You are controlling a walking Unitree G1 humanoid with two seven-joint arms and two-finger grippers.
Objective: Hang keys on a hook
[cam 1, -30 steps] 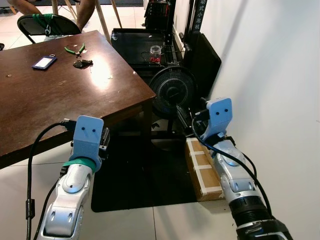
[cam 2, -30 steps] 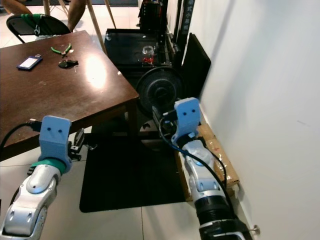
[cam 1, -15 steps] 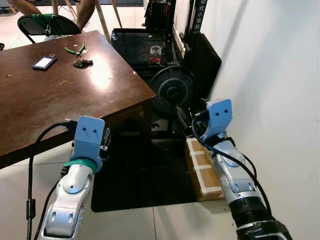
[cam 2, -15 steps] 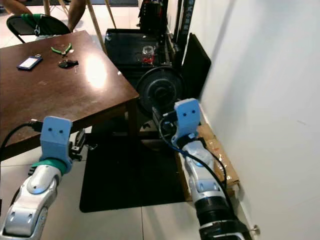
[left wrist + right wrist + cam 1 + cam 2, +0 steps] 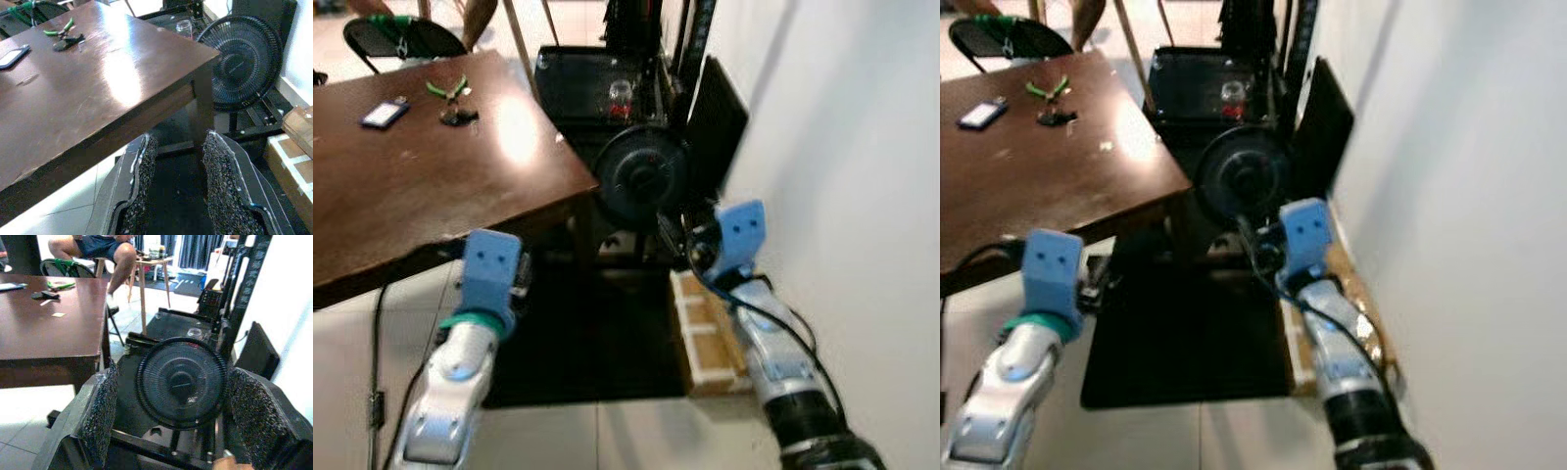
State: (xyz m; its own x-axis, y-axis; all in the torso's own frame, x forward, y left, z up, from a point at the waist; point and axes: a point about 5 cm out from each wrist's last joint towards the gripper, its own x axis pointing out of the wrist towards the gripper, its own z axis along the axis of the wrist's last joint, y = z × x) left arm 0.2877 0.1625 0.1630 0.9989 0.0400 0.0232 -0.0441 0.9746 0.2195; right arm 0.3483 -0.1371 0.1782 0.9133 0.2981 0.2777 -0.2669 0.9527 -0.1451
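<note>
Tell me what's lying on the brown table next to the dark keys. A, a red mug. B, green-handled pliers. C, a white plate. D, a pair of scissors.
B. Green-handled pliers lie right beside the dark keys at the far end of the brown table, with a blue tag a little to their left.

White Chinese characters run down the black post by the wall.
</note>
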